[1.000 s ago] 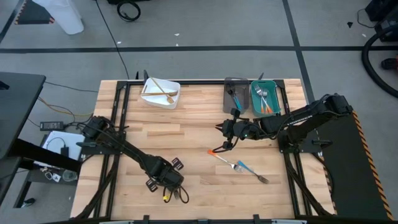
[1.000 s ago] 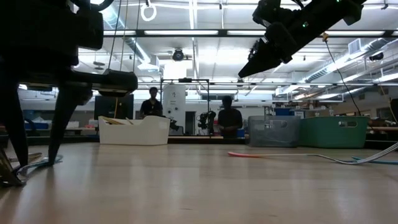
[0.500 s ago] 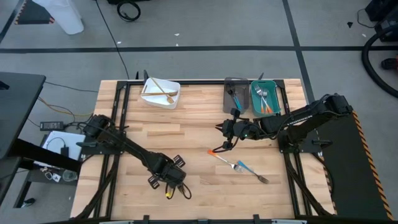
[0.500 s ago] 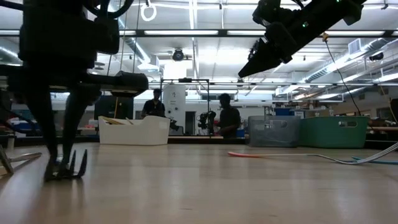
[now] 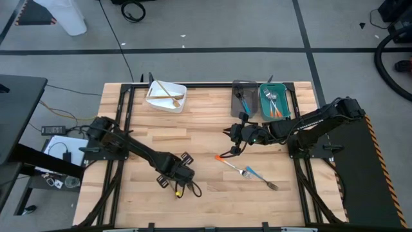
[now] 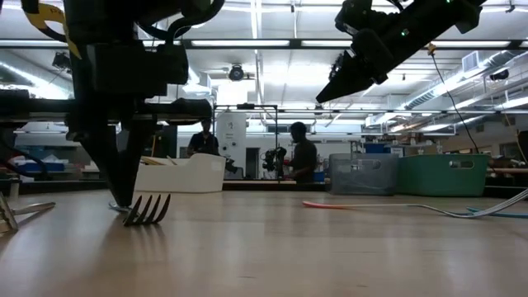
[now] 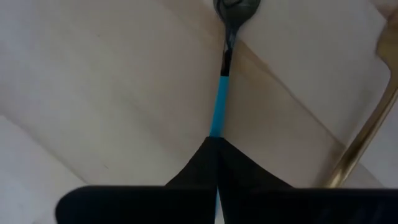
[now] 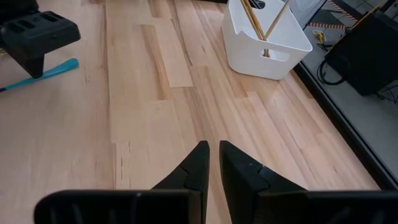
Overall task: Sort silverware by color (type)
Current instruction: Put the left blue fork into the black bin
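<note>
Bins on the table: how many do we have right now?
3. White bin at the far edge, left of centre; grey bin and teal bin side by side, far right.

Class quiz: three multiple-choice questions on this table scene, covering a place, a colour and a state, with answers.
1. The utensils in the white bin are: A gold, B orange, C blue.
2. Beside the grey bin stands: A the white bin, B the teal bin, C nothing.
3. The left gripper is: A open, B shut empty, C shut on the blue-handled utensil.
Answers: 1 A, thin gold pieces lie inside; 2 B, their walls adjoin; 3 C, it clamps the blue handle.
</note>
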`<move>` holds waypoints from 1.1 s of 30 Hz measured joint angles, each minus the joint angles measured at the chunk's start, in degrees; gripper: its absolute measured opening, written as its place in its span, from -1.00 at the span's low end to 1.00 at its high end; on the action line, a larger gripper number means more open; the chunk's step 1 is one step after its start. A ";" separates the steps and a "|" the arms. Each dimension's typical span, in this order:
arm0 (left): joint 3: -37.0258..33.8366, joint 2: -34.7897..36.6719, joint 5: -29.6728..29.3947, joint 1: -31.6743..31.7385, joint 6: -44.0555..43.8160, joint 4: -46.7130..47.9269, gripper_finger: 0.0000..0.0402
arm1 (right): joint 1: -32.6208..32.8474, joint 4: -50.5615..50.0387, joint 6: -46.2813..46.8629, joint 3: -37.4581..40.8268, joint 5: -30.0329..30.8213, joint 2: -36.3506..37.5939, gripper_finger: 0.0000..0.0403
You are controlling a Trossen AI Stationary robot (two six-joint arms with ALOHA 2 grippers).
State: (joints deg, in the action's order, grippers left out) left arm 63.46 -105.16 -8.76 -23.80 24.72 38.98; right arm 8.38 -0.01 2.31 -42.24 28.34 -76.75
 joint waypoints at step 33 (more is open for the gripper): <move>-0.67 -0.79 7.39 -0.24 -2.97 -8.83 -0.52 | 0.07 -0.42 0.96 0.00 -1.36 0.00 -0.76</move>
State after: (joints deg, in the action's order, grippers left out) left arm 62.79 -105.95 -1.37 -24.04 21.75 30.15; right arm 8.45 -0.43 3.27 -42.24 26.98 -76.75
